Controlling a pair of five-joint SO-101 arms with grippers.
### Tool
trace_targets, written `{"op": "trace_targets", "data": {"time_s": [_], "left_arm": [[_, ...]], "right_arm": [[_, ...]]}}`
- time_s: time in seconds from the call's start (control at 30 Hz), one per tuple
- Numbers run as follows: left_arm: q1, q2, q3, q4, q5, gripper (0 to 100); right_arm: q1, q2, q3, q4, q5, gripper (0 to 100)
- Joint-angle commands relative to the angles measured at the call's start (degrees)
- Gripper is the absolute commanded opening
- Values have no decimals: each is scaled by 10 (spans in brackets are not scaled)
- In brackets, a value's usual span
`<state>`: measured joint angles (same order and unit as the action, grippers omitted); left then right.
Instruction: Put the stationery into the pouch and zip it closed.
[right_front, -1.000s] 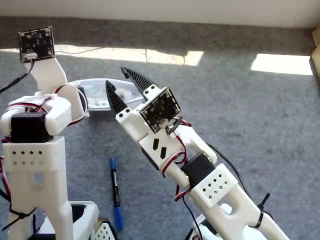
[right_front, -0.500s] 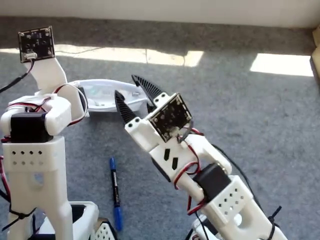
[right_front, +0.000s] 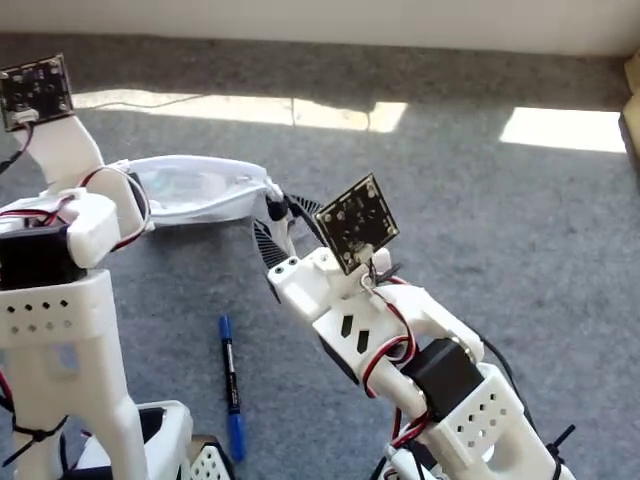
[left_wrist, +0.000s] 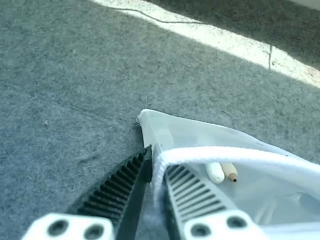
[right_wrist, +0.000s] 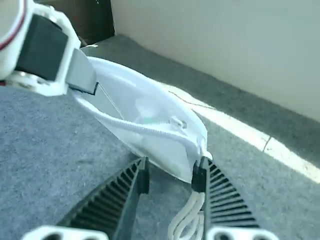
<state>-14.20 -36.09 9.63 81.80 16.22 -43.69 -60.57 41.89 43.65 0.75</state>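
The white translucent pouch (right_front: 195, 190) hangs just above the grey carpet, held at its left end. My left gripper (left_wrist: 154, 172) is shut on the pouch's zip rim (left_wrist: 225, 155); white pens (left_wrist: 220, 172) lie inside. My right gripper (right_wrist: 171, 177) is open at the pouch's other end (right_wrist: 150, 125), one finger on each side of the tip. A white pull cord (right_wrist: 186, 216) dangles by one finger (right_wrist: 202, 175). In the high view the right gripper (right_front: 272, 228) sits at the pouch's right tip. A blue pen (right_front: 231, 385) lies on the carpet in front of the pouch.
Both arm bases (right_front: 60, 330) stand at the near edge, with the blue pen between them. Grey carpet (right_front: 500, 230) stretches open to the right and behind the pouch. A thin cable (left_wrist: 165, 17) crosses the sunlit strip at the back.
My right gripper has come down and toward the near side, from above the pouch to its right tip, with its jaws slightly wider. The left arm shifted left, carrying the pouch with it.
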Motion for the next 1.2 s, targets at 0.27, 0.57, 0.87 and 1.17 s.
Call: {"op": "trace_targets", "data": {"time_s": [0.27,0.57,0.87,1.17], "left_arm": [[-84,-23,-10,-17,4,8],[-121,-26,0,-18,5,8],[-131,-26,1,-18,5,8],[-158,-26,2,-18,5,8]], "right_arm": [[-105,35,-29,56,-88,156],[-133,232,-31,52,-189,156],[-138,356,-32,7,-252,156],[-176,481,-83,-5,-270,156]]}}
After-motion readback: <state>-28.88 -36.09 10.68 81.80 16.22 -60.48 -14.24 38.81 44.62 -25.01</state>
